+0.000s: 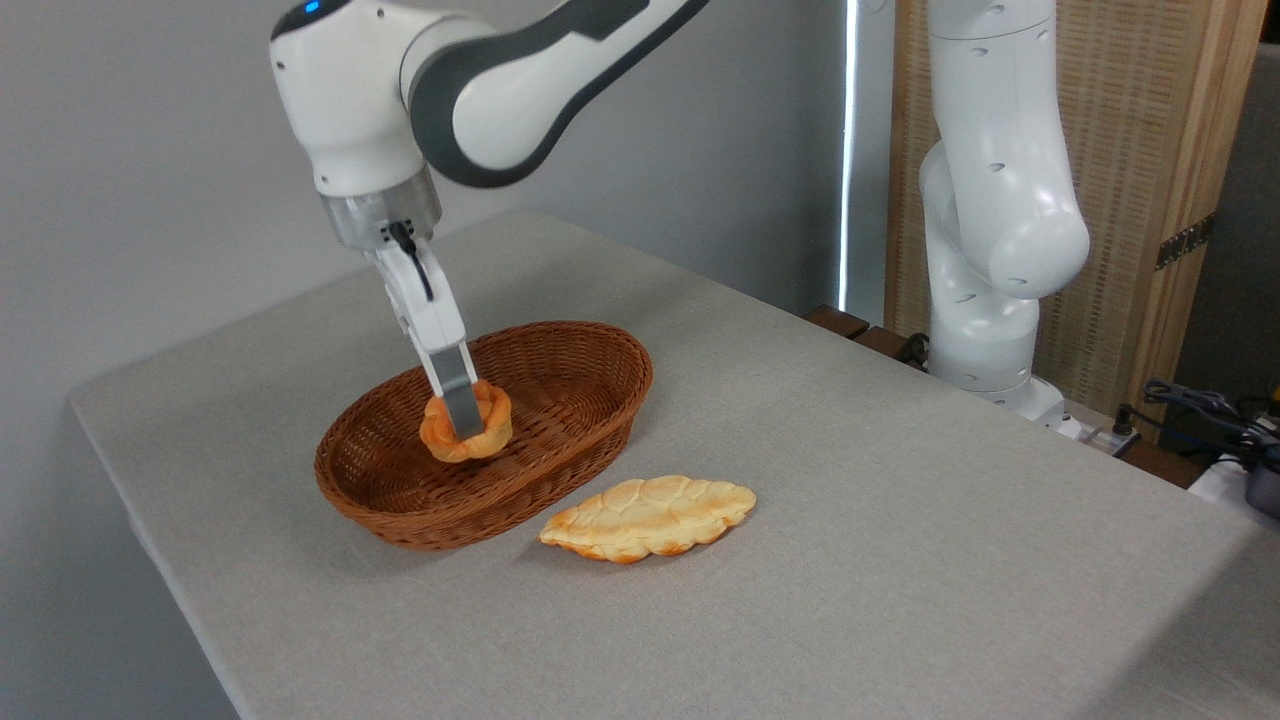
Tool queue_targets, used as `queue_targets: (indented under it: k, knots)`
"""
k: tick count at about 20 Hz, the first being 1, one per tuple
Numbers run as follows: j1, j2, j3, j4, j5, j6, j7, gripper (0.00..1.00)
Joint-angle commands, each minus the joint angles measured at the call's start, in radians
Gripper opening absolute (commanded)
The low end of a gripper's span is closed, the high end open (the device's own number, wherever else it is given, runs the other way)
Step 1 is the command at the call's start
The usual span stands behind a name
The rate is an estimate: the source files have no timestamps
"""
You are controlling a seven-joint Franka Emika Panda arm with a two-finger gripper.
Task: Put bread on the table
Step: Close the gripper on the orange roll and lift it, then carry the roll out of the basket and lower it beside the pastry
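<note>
The bread (480,440), a small round deep-orange bun with a knotted top, is inside the brown wicker basket (560,440) on the left half of the table (900,560). My gripper (462,425) reaches down into the basket from the upper left, and its front finger crosses the middle of the bun. The fingers look closed on the bun. Whether the bun rests on the basket floor or hangs just above it is unclear.
A longer, paler leaf-shaped loaf (650,517) lies on the grey cloth just in front and to the right of the basket. The arm's white base (985,330) stands at the back right, with cables (1200,410) past the table's right edge.
</note>
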Motion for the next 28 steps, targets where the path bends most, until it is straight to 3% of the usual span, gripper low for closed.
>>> queue_targets:
  k: [1, 9, 14, 16, 18, 19, 20, 28]
  knots:
    - [0.000, -0.024, 0.028, 0.032, -0.016, -0.051, -0.014, 0.30]
    - [-0.002, -0.073, 0.189, 0.086, -0.028, -0.117, -0.002, 0.36]
    - [0.000, -0.051, 0.290, 0.079, -0.021, -0.116, 0.011, 0.38]
    - [0.001, -0.027, 0.333, 0.077, -0.021, -0.116, 0.043, 0.45]
    - [0.001, -0.005, 0.356, 0.074, -0.019, -0.116, 0.046, 0.79]
    - [0.018, 0.004, 0.364, 0.072, -0.019, -0.116, 0.046, 0.93]
    - [0.044, 0.016, 0.362, 0.071, -0.019, -0.117, 0.048, 1.00]
    - [0.052, 0.030, 0.362, 0.048, -0.018, -0.116, 0.049, 1.00]
